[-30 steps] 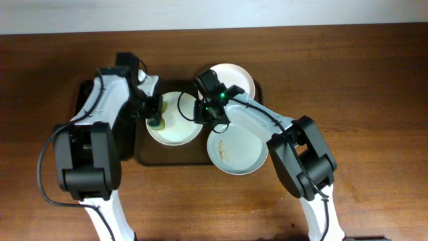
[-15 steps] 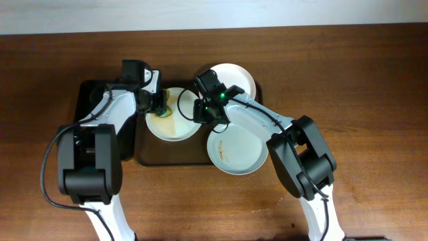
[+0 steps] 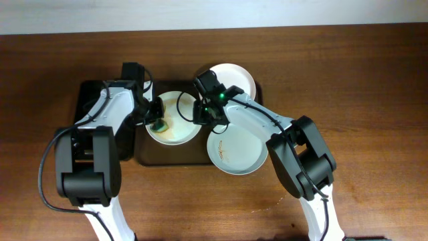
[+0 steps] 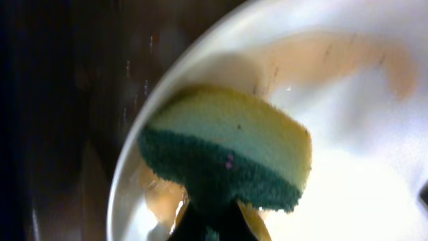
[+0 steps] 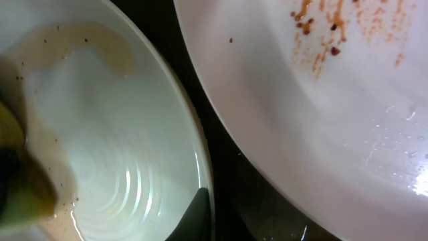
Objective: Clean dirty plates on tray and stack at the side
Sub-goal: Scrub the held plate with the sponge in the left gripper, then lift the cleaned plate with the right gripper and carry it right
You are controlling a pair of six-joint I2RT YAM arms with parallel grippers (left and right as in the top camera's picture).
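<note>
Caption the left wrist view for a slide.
Left claw holds a yellow-and-green sponge on the pale plate, orange-brown smear beside it, dark tray behind.

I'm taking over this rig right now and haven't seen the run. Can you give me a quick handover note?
Left claw: shut on a sponge, pressed onto the off-white plate.
Right claw: appears to pinch that plate's right rim, steadying it.
All three plates sit on the brown tray. The off-white plate is at the left, the back white plate is at the far right corner, and the front white plate overhangs the near rim.
Done: nothing stacked. The off-white plate shows a brownish film.
Left: finish it, wipe the white plates (the front one has orange smears), then stack all three at the side.
</note>
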